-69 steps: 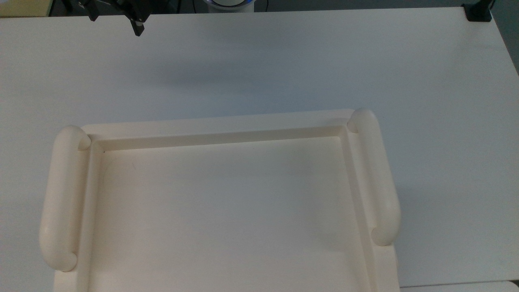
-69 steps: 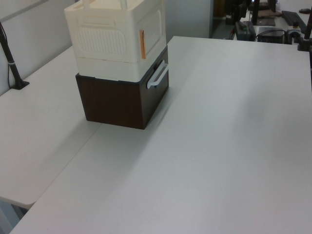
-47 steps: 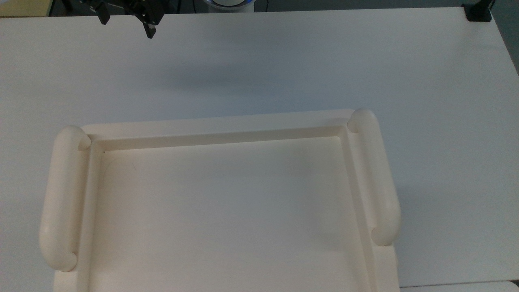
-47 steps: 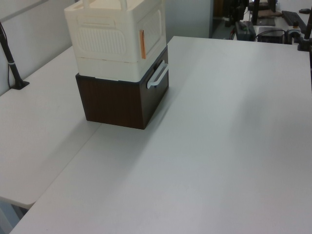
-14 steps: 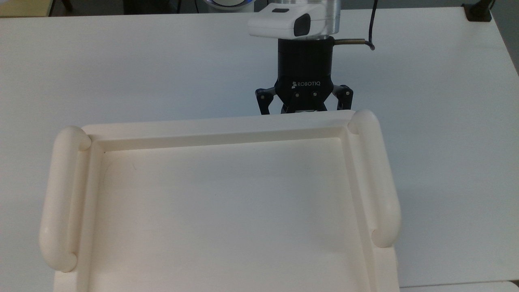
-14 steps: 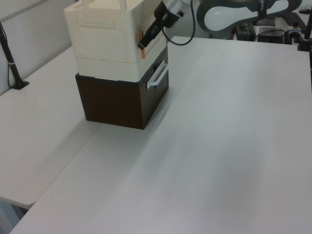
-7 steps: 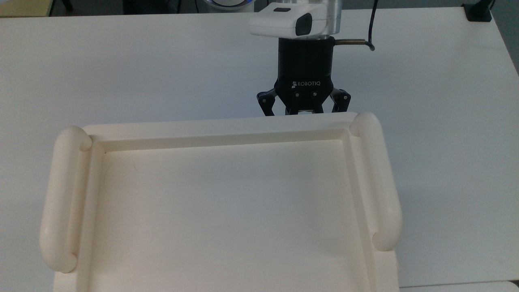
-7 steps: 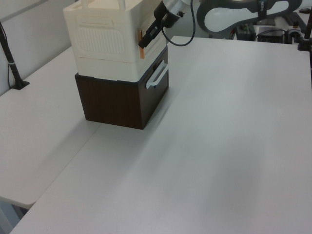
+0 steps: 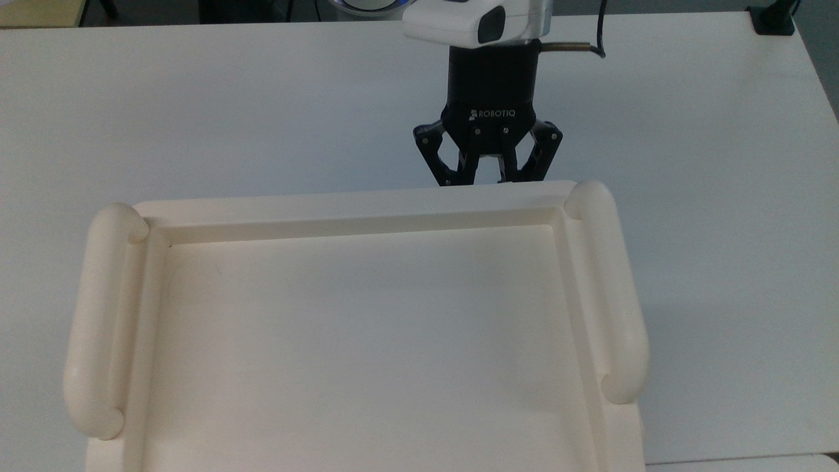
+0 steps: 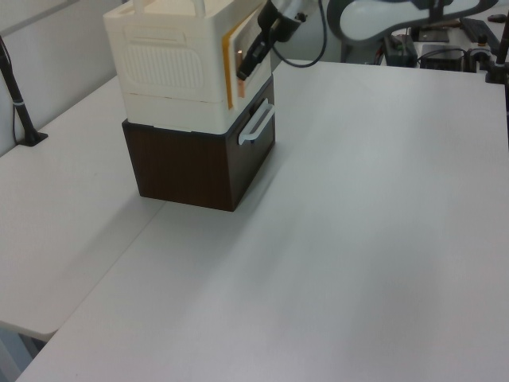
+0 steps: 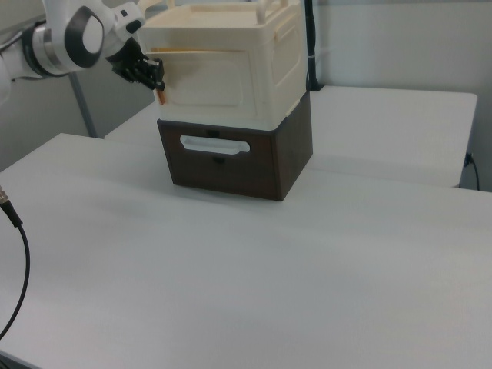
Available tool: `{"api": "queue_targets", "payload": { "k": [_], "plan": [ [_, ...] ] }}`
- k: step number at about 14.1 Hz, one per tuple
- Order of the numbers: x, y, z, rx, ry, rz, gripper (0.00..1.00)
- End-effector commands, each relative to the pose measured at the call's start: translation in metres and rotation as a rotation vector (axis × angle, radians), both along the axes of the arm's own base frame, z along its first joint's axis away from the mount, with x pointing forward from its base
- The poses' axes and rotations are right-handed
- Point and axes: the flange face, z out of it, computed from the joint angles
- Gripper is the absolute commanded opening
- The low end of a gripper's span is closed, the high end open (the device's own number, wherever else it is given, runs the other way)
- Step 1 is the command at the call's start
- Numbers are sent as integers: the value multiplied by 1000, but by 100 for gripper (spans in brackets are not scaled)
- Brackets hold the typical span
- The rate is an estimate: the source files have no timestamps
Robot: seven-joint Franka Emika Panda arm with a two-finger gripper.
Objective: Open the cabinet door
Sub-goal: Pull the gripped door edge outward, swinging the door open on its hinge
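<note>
The cream cabinet [image 10: 191, 56] is sitting on a dark brown drawer unit [image 10: 203, 159] with a white handle [image 10: 256, 126]. The cabinet door [image 11: 211, 77] is standing slightly ajar. The gripper [image 11: 154, 79] is clamping its orange-fitted edge.

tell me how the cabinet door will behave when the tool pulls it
The door looks like a thin rigid panel, probably light, so it should swing rather than bend. The cabinet merely sits on the dark drawer box, so a hard pull from the tool might shift or tip it.
</note>
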Motion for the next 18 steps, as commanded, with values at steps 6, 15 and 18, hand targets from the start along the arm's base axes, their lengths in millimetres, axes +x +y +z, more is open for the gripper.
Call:
{"api": "queue_targets", "payload": {
  "k": [6, 15, 18],
  "plan": [
    [-69, -115, 18, -65, 513, 10, 100],
    [-144, -248, 59, 33, 702, -267, 100],
    [-147, -261, 62, 7, 689, -336, 100]
  ]
}}
